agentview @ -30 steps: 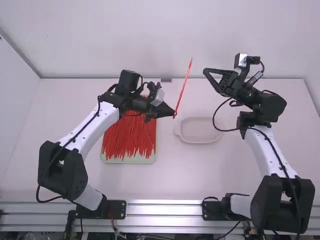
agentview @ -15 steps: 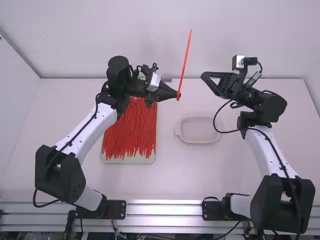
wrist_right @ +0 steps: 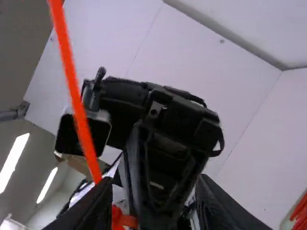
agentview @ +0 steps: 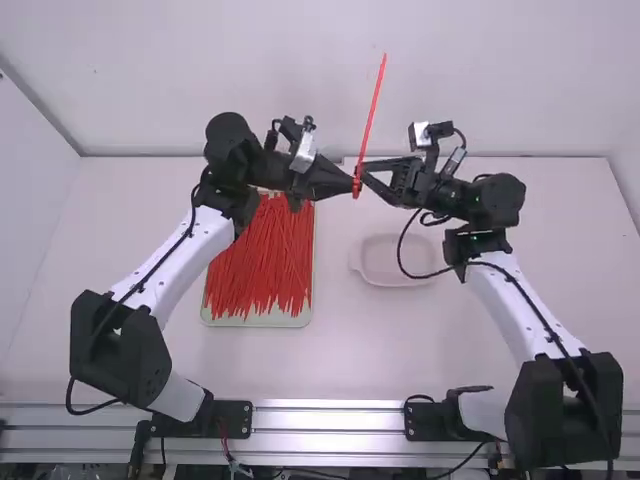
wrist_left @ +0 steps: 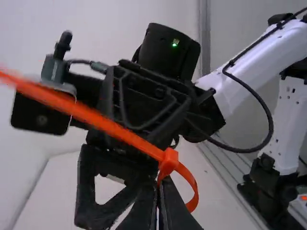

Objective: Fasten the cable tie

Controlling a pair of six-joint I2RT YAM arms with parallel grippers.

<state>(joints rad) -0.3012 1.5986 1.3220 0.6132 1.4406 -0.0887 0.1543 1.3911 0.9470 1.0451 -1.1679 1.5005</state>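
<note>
Your worktop carries a tray of spare red ties, with a white dish at its 3 o'clock. Above them the left gripper has its jaws clenched on the cable tie near its lower end, and the strap stands toward 12 o'clock. The right gripper, jaws released, sits just at 3 o'clock of that grip. I judge it the free arm to take the strap.
</note>
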